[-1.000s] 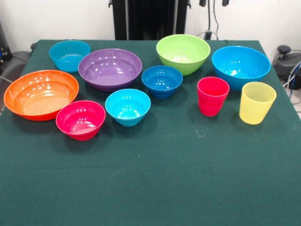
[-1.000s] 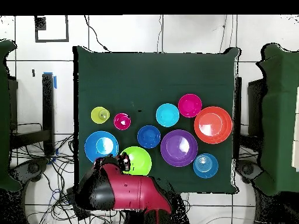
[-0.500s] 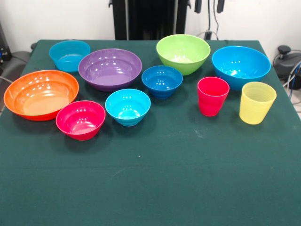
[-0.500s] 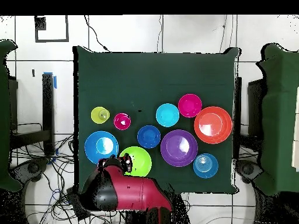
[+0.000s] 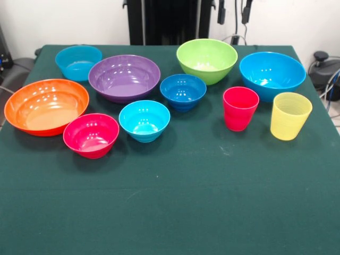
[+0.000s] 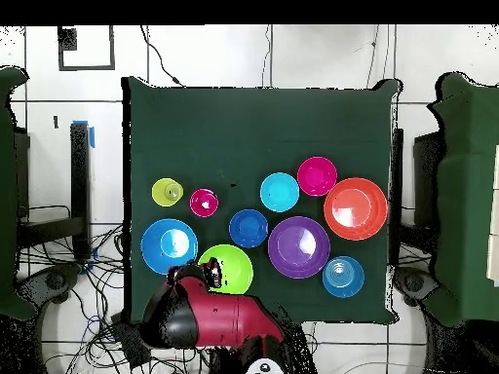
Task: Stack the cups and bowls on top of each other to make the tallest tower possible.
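Front view shows us all ten pieces standing apart and mouth-up on the green table (image 5: 170, 212), so we judge that no tower has been started. We take the lime bowl (image 5: 207, 60) as our landmark: the dark blue bowl (image 5: 183, 91) sits just in front of it, the big blue bowl (image 5: 272, 74) to one side, and the red cup (image 5: 240, 108) and yellow cup (image 5: 290, 116) beyond that, nearer the camera. The purple bowl (image 5: 124, 77), orange bowl (image 5: 46, 106), pink bowl (image 5: 91, 135), cyan bowl (image 5: 144, 120) and light blue bowl (image 5: 78, 62) spread out on the lime bowl's other side. Each one is free to lift without disturbing another. Our gripper (image 5: 234, 11) hangs above the lime bowl's rim on the big blue bowl's side with its two fingers apart, grasping nothing, which we read as an approach to that bowl.
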You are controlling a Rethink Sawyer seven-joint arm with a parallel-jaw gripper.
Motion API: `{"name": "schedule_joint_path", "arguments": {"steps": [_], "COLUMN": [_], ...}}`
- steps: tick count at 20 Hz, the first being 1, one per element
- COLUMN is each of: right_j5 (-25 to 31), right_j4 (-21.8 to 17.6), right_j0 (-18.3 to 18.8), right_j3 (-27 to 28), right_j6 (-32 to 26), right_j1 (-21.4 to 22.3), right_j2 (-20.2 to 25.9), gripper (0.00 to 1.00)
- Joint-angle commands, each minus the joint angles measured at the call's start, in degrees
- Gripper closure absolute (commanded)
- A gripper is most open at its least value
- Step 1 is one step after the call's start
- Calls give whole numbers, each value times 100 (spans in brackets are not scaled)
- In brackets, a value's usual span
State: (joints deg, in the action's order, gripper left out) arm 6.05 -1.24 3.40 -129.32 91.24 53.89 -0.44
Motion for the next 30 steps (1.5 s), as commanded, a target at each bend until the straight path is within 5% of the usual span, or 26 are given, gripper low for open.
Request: {"name": "schedule_joint_path", "arguments": {"steps": [1,30], "right_j5": [-128,244], "right_j4": [-139,118], "right_j0": [-71,-822], "right_j3": [-60,687], "right_j6": [935,1532], "right_j1": [-348,-585], "right_j2": [84,-427], "gripper": [0,0]}}
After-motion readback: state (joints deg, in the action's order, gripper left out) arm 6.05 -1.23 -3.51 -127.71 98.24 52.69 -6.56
